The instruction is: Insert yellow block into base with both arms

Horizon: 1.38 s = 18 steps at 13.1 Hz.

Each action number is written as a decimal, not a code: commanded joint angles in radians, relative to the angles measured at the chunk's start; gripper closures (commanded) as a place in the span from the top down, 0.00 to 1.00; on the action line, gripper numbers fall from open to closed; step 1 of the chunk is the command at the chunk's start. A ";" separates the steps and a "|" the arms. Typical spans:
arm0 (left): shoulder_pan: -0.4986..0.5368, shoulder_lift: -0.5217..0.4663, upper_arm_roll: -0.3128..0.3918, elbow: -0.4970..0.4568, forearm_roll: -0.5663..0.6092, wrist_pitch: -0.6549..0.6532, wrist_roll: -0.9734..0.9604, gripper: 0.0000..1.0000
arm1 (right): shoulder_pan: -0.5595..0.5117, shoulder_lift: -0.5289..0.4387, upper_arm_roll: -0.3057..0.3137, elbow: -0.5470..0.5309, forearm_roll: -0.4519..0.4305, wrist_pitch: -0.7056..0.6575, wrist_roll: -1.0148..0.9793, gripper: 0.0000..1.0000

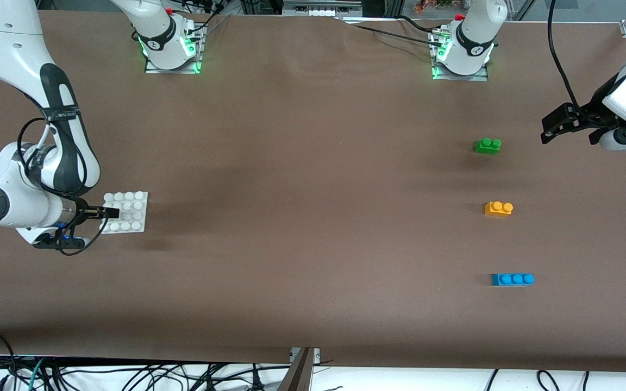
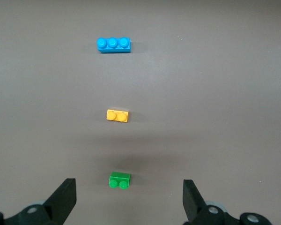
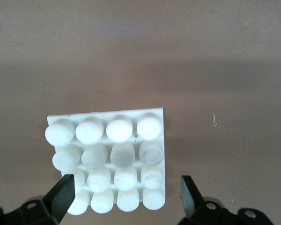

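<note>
Near the left arm's end, the yellow block (image 1: 498, 208) sits well apart from the wide left claw (image 1: 555, 126); the right claw (image 3: 126, 197) gapes wide over the base (image 1: 125, 212).

Yellow block (image 1: 498, 208): stands alone on bare cloth, open to a descent from above and on all four sides.
Nearest obstacles: green brick (image 1: 487, 145) farther from the front camera, blue brick (image 1: 512, 279) nearer; both well apart from it, with wide lanes between.
Left gripper (image 1: 567, 124): jaws open, in the air near the green brick, toward the table's end.
Base (image 1: 135, 202): right gripper (image 1: 111, 212) low over its edge, fingers spread astride it; the remaining studs uncovered.
Mid-table: bare cloth between base and bricks.
</note>
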 commanded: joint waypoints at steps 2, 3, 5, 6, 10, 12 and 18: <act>-0.004 0.013 0.000 0.034 -0.003 -0.024 -0.007 1.00 | -0.005 0.021 0.011 -0.014 0.002 0.038 0.000 1.00; -0.004 0.013 0.000 0.034 -0.003 -0.024 -0.007 1.00 | -0.005 0.027 0.013 -0.016 0.002 0.047 0.000 1.00; -0.004 0.013 0.000 0.034 -0.003 -0.024 -0.007 1.00 | -0.005 0.035 0.013 -0.019 0.002 0.055 0.000 1.00; -0.004 0.013 0.000 0.034 -0.003 -0.024 -0.009 1.00 | -0.005 0.036 0.013 -0.021 0.002 0.064 0.000 1.00; -0.004 0.013 -0.001 0.034 -0.001 -0.026 -0.009 1.00 | -0.005 0.050 0.016 -0.028 0.003 0.073 0.001 1.00; -0.004 0.013 -0.001 0.032 -0.001 -0.027 -0.009 1.00 | -0.005 0.050 0.016 -0.031 0.002 0.073 0.000 1.00; -0.005 0.013 -0.004 0.032 0.010 -0.046 -0.084 1.00 | 0.001 0.052 0.017 -0.048 0.002 0.073 0.000 1.00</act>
